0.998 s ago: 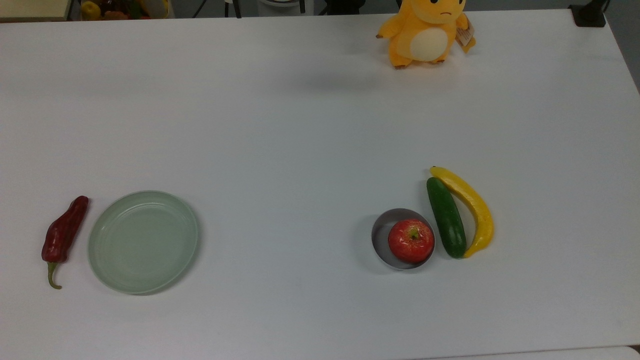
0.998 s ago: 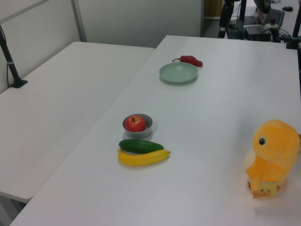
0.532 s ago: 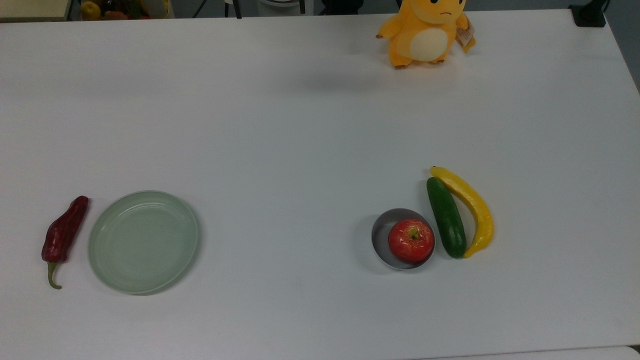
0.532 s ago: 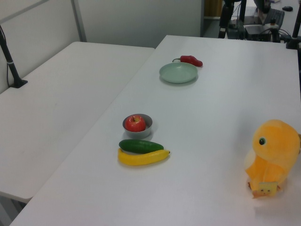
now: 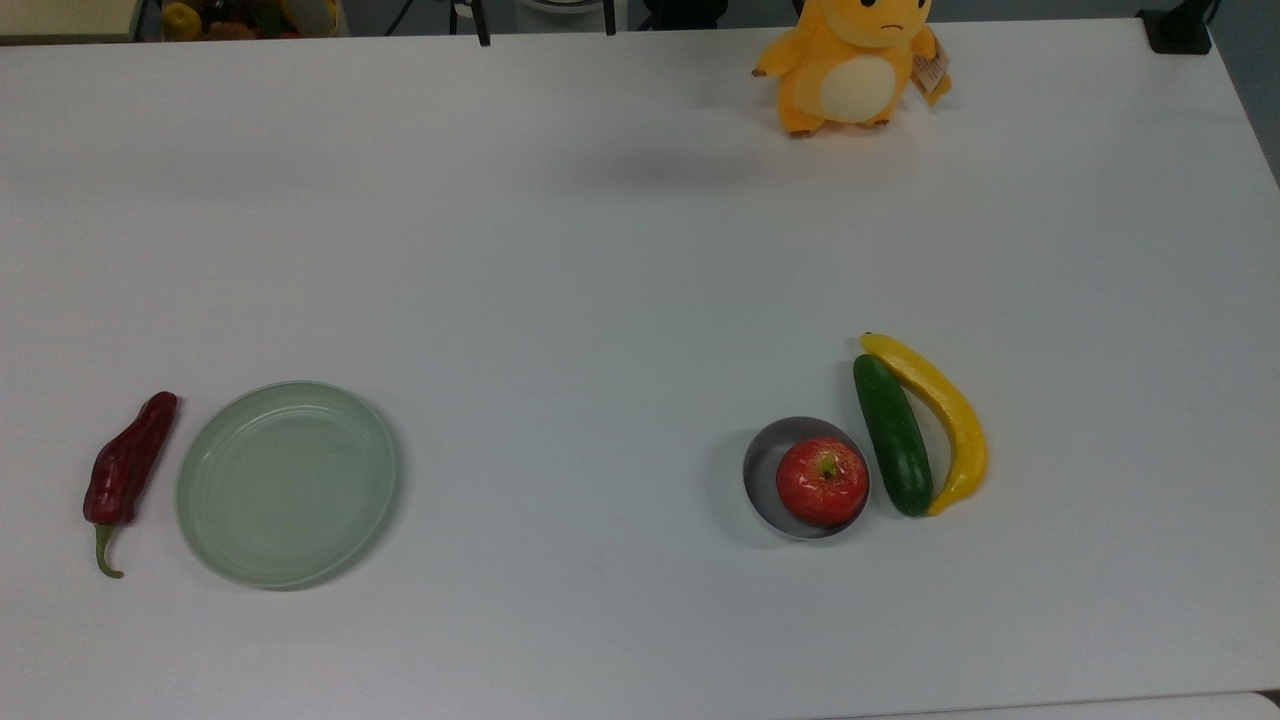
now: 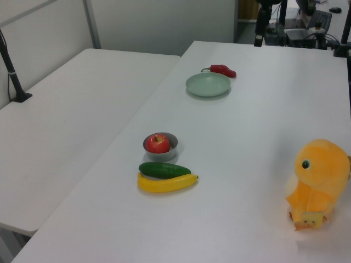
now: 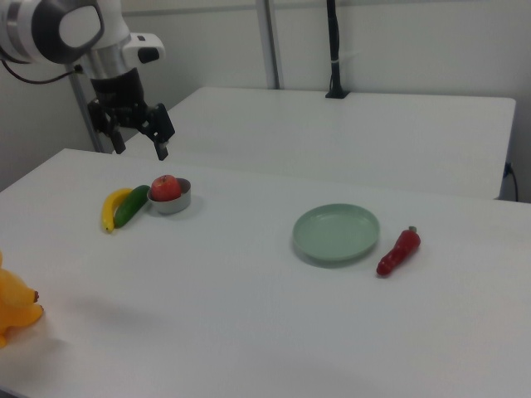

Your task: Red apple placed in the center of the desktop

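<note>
Apple (image 5: 822, 482) is sitting in a small grey bowl (image 5: 763, 478) on the desk (image 5: 600, 300), toward the top view's right, well away from the middle. A cucumber (image 5: 892, 436) is lying just beside the bowl, with a banana (image 5: 940, 418) against its far side.

The pincer (image 7: 133, 128) is hanging above and behind the bowl in the right view, fingers apart and holding nothing. Coming down, a finger could be catching the bowl's rim, since the apple is filling most of the bowl and leaving little room on the cucumber side. The bowl is light-looking and could be tipping or riding up with the fruit. The glossy round skin could also be slipping out of a shallow grip and rolling across the desk.

How deep the apple is sitting in the bowl is hard to judge; it is probably resting on the bottom. A plush toy (image 5: 850, 65) is being cut off by the top view's upper edge.
</note>
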